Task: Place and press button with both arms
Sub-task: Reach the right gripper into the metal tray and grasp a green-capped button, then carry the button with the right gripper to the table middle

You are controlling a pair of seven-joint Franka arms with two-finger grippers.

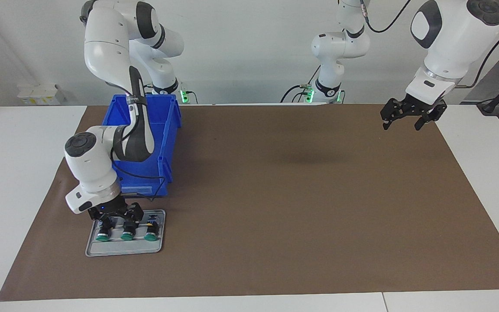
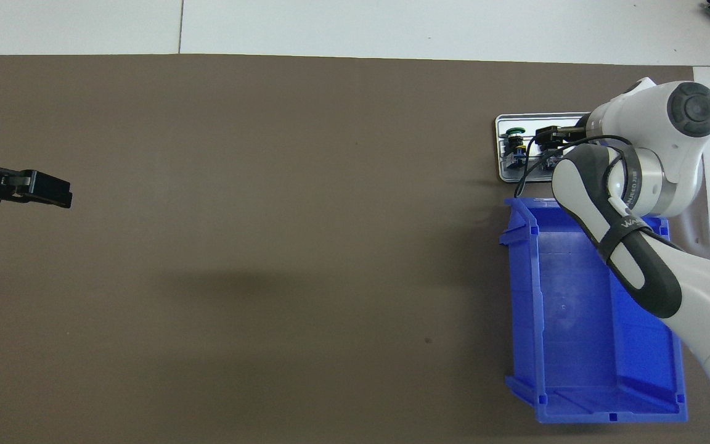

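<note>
I have the right gripper (image 1: 118, 224) down low over the grey tray (image 1: 124, 249), which sits on the brown mat (image 1: 301, 208) at the right arm's end of the bench, just beside the blue bin (image 1: 163, 143) and farther from the robots than it. Three green-capped buttons lie in a row on the tray; the jaws stand spread and, as I read it, straddle the middle button (image 1: 127, 236) without gripping it yet. The outer buttons (image 1: 102, 237) (image 1: 150, 236) sit close on either side.

That closeness is my main worry. With the jaws this wide, one finger could land on a neighbour instead of sliding between the bodies, and closing would then shove that neighbour, or pinch two at once. From above the wrist hides most of the tray, so I cannot check the alignment there and must trust the facing camera alone.

The buttons are short and stubby with smooth round caps. If I close on the cap rather than the body, I expect the button to tip or squirt out on the lift. The light tray could also drag across the mat if a finger catches it.

The cable looping off the right arm hangs near the bin's edge and might snag on withdrawal.

The left gripper (image 1: 409, 113) waits in the air over the left arm's end of the mat, jaws open and empty.
</note>
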